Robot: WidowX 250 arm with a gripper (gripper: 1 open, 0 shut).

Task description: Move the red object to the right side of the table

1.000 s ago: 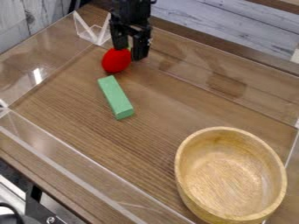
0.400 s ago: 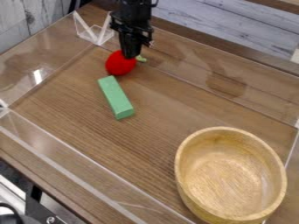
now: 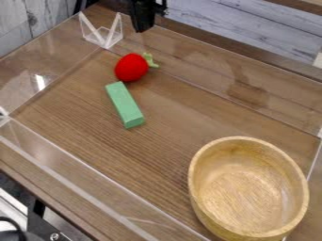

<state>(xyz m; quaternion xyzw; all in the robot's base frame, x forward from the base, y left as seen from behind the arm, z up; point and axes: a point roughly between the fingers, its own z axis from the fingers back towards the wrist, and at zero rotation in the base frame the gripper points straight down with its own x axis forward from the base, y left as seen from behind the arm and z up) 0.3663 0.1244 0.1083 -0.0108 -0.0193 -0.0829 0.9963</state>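
I note the table (image 3: 239, 89) is brown wood grain, edged by low clear acrylic walls. The red object (image 3: 130, 67), a rounded matte strawberry-like toy with a small green leafy top, lies on the table at far left. Near it lie a matte green rectangular block (image 3: 123, 104) and, well apart, a round light wooden bowl (image 3: 248, 188). My fingers (image 3: 145, 21) are clenched shut above the toy, grasping nothing.
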